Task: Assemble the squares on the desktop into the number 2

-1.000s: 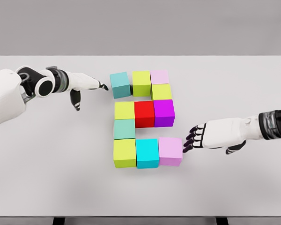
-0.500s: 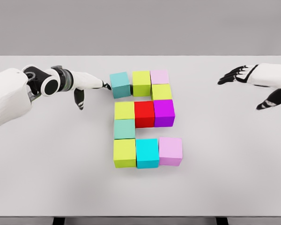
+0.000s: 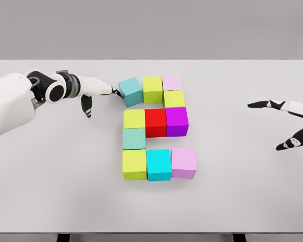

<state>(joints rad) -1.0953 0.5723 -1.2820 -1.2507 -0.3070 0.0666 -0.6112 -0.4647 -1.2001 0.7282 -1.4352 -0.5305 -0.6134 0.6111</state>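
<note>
Coloured cubes form a 2-like figure in the middle of the white table (image 3: 50,191). The top row holds a teal cube (image 3: 131,91), a lime cube (image 3: 152,88) and a pale pink cube (image 3: 172,82). Below come a lime cube (image 3: 174,99), then yellow-green (image 3: 134,119), red (image 3: 155,122) and magenta (image 3: 177,121) cubes, a mint cube (image 3: 134,138), and a bottom row of lime (image 3: 134,164), cyan (image 3: 158,164) and lilac (image 3: 184,162) cubes. My left hand (image 3: 98,91) is open, its fingertips touching the teal cube's left side; that cube sits twisted. My right hand (image 3: 285,123) is open at the far right.
The table's front edge runs along the bottom of the view, with dark legs just visible beneath it. A plain grey wall stands behind the table.
The left fingertips pushed the teal cube, which has rotated and shifted slightly right. The right hand left the lilac cube, swung up to the right, then dropped lower at the right edge.
</note>
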